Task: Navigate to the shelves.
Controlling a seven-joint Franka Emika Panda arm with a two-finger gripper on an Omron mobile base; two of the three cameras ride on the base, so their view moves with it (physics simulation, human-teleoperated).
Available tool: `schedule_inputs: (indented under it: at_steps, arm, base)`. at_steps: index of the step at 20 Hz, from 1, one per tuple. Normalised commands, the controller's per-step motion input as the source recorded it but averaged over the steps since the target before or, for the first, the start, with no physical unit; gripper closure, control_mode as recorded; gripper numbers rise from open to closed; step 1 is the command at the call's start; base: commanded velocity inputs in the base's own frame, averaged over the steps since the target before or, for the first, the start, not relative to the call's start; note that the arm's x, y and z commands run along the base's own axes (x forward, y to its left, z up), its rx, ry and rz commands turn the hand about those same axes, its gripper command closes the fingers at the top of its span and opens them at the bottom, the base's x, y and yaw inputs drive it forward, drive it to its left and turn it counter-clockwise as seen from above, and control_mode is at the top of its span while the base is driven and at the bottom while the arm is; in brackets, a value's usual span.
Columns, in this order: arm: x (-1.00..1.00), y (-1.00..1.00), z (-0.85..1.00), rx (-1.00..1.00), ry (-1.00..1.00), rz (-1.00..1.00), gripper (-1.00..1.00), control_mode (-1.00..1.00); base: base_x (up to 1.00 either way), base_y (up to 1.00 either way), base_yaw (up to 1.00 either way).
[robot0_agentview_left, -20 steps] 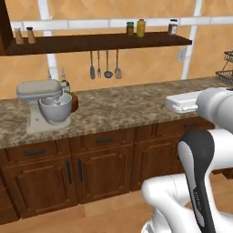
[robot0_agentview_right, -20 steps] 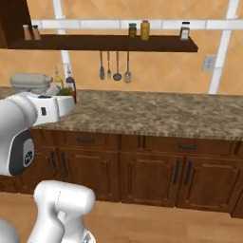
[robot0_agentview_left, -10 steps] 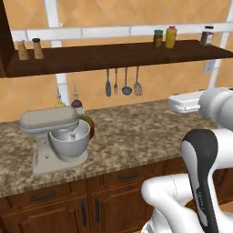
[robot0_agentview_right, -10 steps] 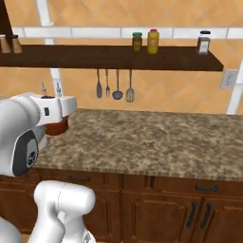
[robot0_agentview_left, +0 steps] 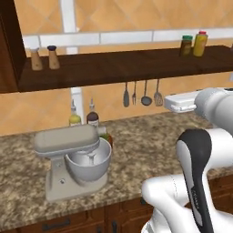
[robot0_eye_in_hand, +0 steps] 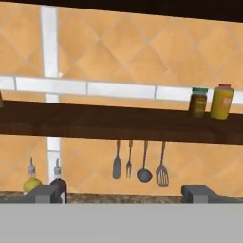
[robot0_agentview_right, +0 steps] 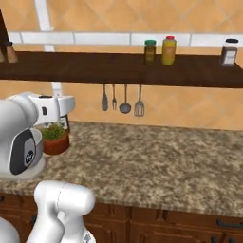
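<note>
A: How does the tool [robot0_eye_in_hand: 122, 192] stand?

B: Its two dark tips sit wide apart with nothing between them. It's carried level and aimed straight at the wall, which I take to suit driving rather than grasping.

A: And the shelves [robot0_eye_in_hand: 118, 124]?

B: Dead ahead of the tool and a little above it, a long dark plank running across the orange tile. Judging by how large it looms, the base is close to its stop.

A: Anything hanging from it?

B: Four utensils [robot0_eye_in_hand: 139, 165] dangle under the plank, ahead of the tool and between its tips, kept off the table [robot0_agentview_right: 156, 161] on hooks, I'd guess.

A: Containers?

B: On the plank, up and to the tool's right, a green-lidded jar [robot0_eye_in_hand: 199, 102] with dark contents stands beside a yellow jar [robot0_eye_in_hand: 221, 101] with a red cap. Farther right stands a dark-capped spice jar [robot0_agentview_right: 229, 52]. Far left on the plank are two shakers [robot0_agentview_left: 44, 58].

A: Down on the table?

B: Low to the tool's left, two bottles [robot0_agentview_left: 83, 116] against the wall, a mixer [robot0_agentview_left: 73, 159] whose bowl looks empty, and a pot [robot0_agentview_right: 55, 138] holding a green plant.
</note>
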Motion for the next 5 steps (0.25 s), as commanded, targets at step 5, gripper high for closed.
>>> schedule_inputs:
  at_steps: [5]
  arm:
    - [0.0, 0.0, 0.0, 0.0, 0.0, 0.0, -1.0, 1.0]
  base:
    - [1.0, -0.72, 0.23]
